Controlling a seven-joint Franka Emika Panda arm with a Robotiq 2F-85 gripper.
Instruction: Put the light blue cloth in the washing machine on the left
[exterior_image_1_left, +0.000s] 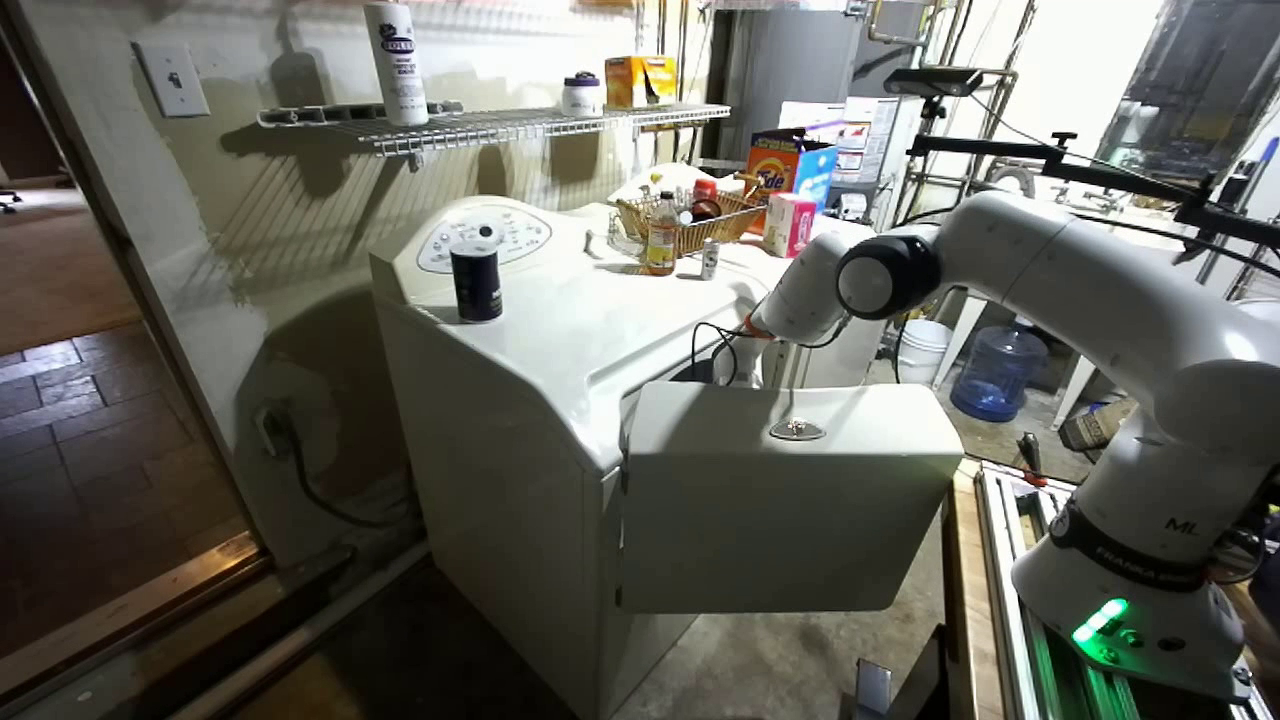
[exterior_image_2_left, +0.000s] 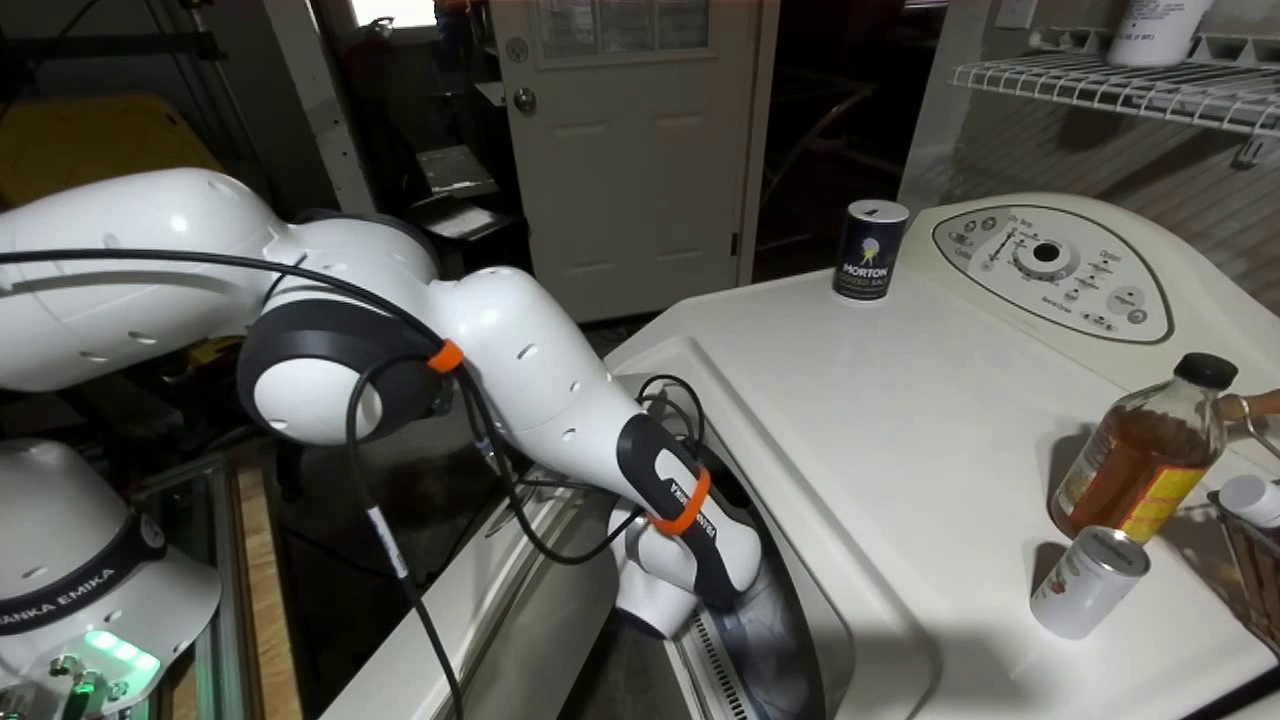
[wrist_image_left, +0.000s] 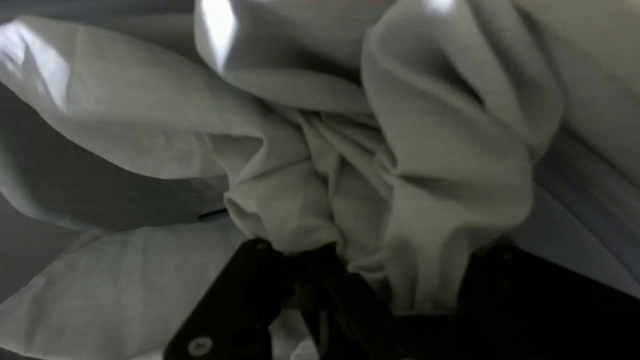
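Note:
The light blue cloth (wrist_image_left: 450, 165) fills much of the wrist view as a bunched, folded mass, looking pale grey in the dim light. My gripper (wrist_image_left: 405, 265) is at the bottom of that view, with a thick bundle of the cloth pressed between its dark fingers; its fingertips are partly covered. The white washing machine (exterior_image_1_left: 500, 450) has its front door (exterior_image_1_left: 780, 530) swung open. In both exterior views my arm reaches down into the opening behind the door, hiding the gripper. A bluish-grey patch in the opening (exterior_image_2_left: 770, 640) may be cloth; I cannot tell.
A dark salt canister (exterior_image_1_left: 477, 285) stands on the machine top. An amber bottle (exterior_image_1_left: 661, 240), a small can (exterior_image_1_left: 709, 260) and a wicker basket (exterior_image_1_left: 720, 232) stand further along. The open door stands close to my arm. A wire shelf (exterior_image_1_left: 540, 125) runs along the wall.

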